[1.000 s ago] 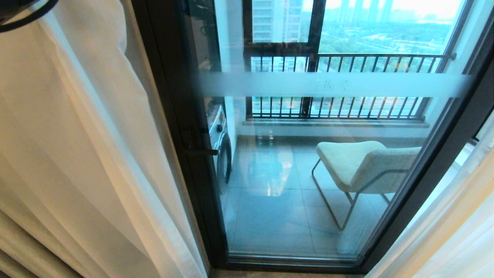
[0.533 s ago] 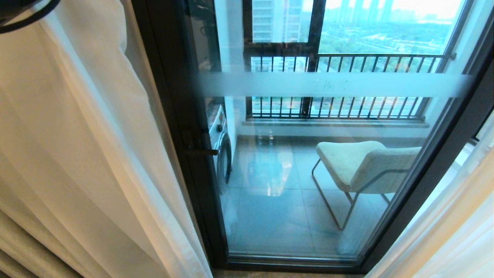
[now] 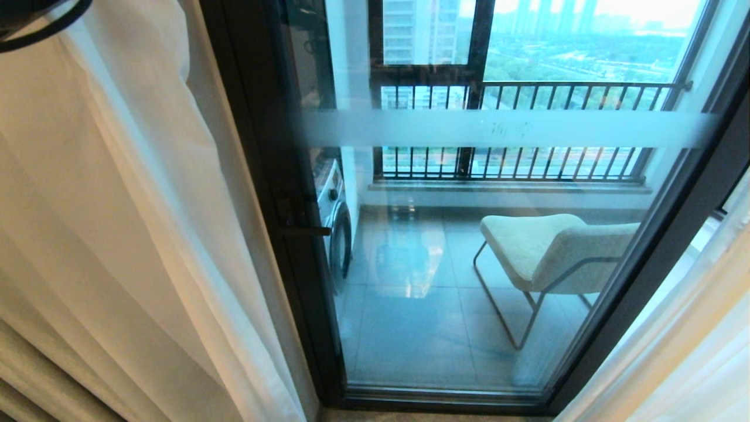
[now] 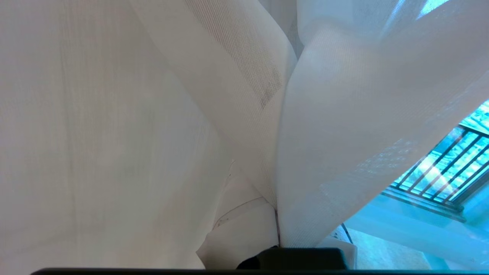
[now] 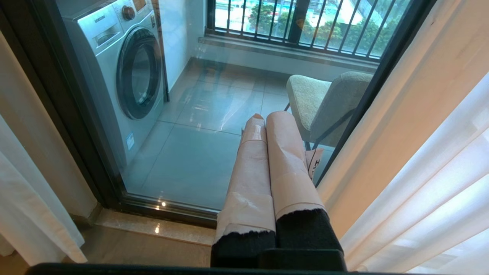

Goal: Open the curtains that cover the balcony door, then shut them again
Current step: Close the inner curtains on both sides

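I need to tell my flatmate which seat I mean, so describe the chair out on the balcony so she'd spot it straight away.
Look through the glass balcony door to the tiled floor beyond. The chair stands on the right, below the railing. It is cream, padded, on a thin metal frame, unlike the washing machine opposite.

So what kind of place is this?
Probably a high-rise flat, at the glass balcony door with curtains either side. Beyond it: a washing machine, a chair and railings over a city.
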Motion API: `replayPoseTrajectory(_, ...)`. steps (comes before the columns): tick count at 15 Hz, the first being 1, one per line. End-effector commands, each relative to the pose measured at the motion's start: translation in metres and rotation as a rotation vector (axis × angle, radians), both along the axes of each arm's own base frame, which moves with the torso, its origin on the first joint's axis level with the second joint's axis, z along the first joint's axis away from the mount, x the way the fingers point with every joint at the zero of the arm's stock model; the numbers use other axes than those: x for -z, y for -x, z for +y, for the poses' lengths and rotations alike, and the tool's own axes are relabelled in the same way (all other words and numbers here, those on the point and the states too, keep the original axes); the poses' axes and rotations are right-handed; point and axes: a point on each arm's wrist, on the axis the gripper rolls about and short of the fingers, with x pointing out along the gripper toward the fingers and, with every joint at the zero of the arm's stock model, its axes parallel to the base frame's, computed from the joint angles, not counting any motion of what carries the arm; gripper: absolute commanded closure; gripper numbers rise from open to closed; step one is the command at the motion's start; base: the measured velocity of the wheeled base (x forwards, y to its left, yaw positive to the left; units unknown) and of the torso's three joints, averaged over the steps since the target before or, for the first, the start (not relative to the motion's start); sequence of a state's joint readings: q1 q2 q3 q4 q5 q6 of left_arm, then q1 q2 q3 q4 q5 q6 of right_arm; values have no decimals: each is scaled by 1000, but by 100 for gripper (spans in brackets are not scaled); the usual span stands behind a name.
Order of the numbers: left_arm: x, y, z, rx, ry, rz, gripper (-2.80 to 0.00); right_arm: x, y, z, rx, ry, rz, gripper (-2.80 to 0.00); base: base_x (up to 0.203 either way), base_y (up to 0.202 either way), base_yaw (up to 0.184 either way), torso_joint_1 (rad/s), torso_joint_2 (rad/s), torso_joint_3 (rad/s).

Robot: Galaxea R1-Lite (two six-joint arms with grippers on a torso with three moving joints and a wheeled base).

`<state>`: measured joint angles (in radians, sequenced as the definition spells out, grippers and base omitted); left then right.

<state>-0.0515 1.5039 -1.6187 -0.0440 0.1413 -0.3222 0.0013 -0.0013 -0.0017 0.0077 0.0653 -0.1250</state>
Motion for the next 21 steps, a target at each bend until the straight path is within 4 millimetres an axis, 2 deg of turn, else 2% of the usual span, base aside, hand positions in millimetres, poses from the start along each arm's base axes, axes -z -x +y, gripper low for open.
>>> replayPoseTrajectory(1, 0, 0, -1, 6, 3, -1, 0, 0, 0, 0, -1, 1, 1, 0, 0, 0, 0, 0, 0, 0)
replayPoseTrajectory(21, 5, -3, -2, 4, 0, 16, 0, 0, 0, 0, -1, 1, 1, 0, 0, 0, 0, 0, 0, 0)
